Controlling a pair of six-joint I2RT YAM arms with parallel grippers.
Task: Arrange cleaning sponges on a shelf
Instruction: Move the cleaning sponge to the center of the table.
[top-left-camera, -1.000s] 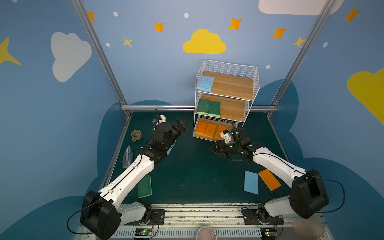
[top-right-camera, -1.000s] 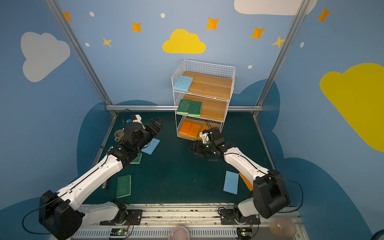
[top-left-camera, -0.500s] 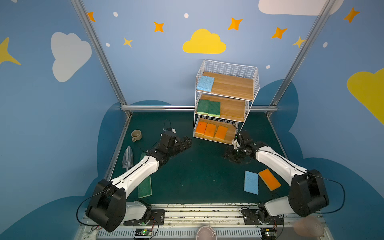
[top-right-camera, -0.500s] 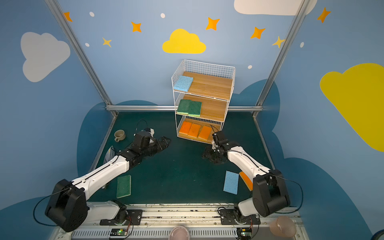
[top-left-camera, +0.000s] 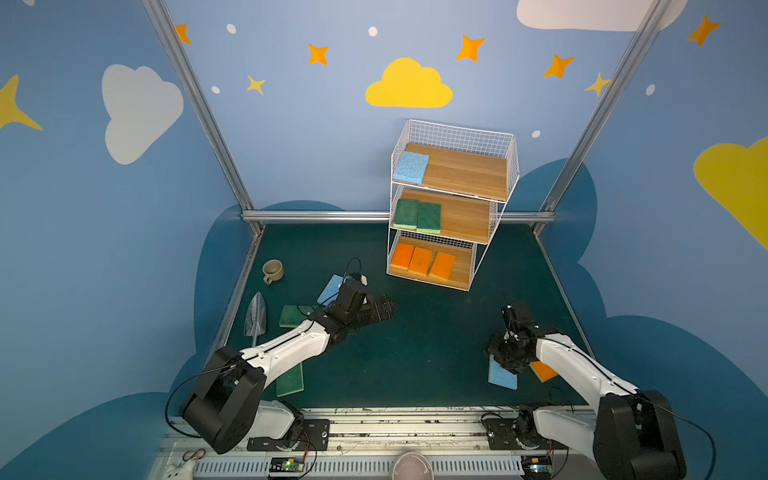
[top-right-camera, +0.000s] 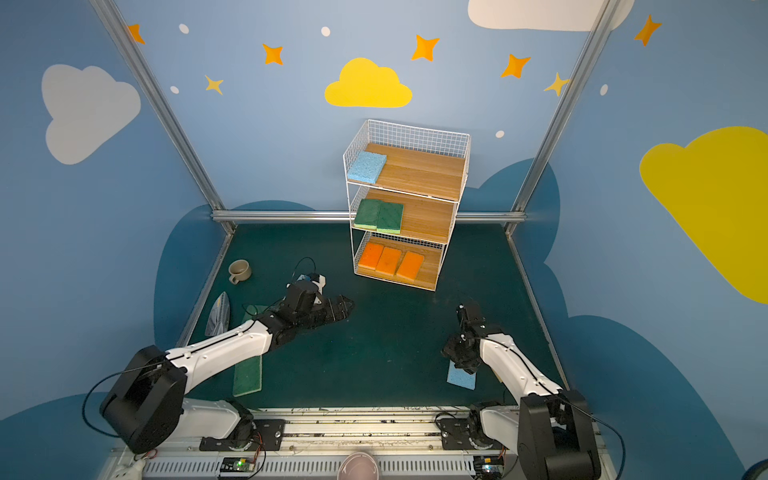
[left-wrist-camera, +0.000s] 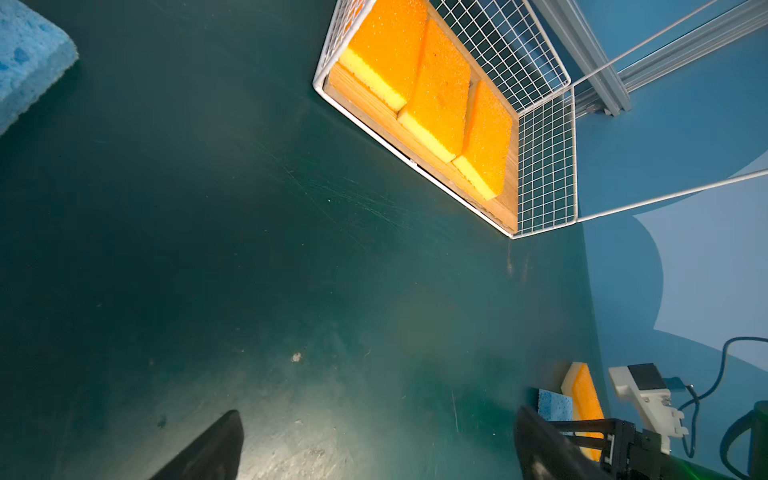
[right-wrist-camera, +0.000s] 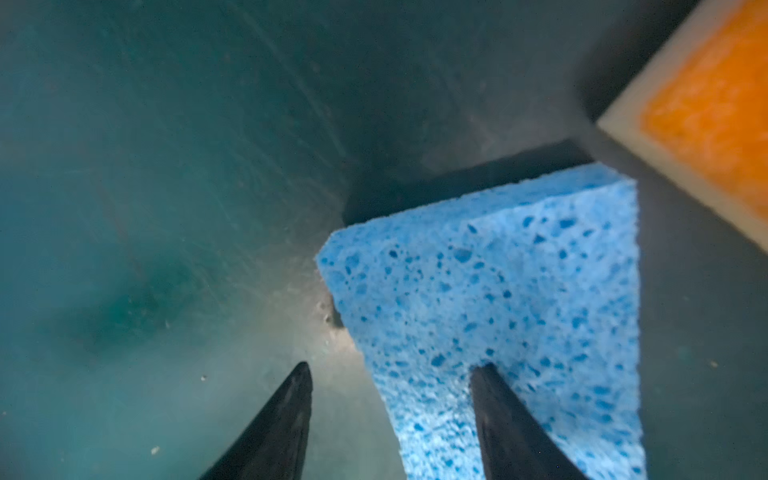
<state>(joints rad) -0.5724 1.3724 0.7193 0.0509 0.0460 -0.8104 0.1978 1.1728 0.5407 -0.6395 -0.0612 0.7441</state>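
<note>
Beige mug (top-left-camera: 273, 271): well left of left claw (top-left-camera: 385, 309), by mat edge.
Metal trowel (top-left-camera: 255, 320): flat on mat (left-wrist-camera: 291, 249), further left of that claw and back toward its base.
Dark green sponge (top-left-camera: 293, 316): flat on mat, left of left claw, beside the arm.
Second green sponge (top-left-camera: 290, 380): well behind left claw, partly under the forearm.
Light blue sponge (top-left-camera: 330, 289): just left of left claw's wrist, partly hidden by it.
Left claw: jaws spread to the full, nothing between them, low over bare mat.
Shelf (top-left-camera: 457, 137): ahead and right of left claw, well apart.
- Top board: one blue shelf sponge (top-left-camera: 410, 167).
- Middle board: two green shelf sponges (top-left-camera: 417, 215), side by side.
- Bottom board: three orange shelf sponges (top-left-camera: 419, 262) in a row.

Right claw (right-wrist-camera: 394, 370): points down, jaws part-way apart, clamps nothing. One finger (right-wrist-camera: 511, 415) over top face of blue floor sponge (right-wrist-camera: 498, 291), other finger over mat beside that sponge's edge; contact unclear.
Blue floor sponge: on mat, directly under right claw.
Orange floor sponge (right-wrist-camera: 706, 116): just right of right claw, near blue floor sponge, small gap between, partly hidden by arm in both top views.
</note>
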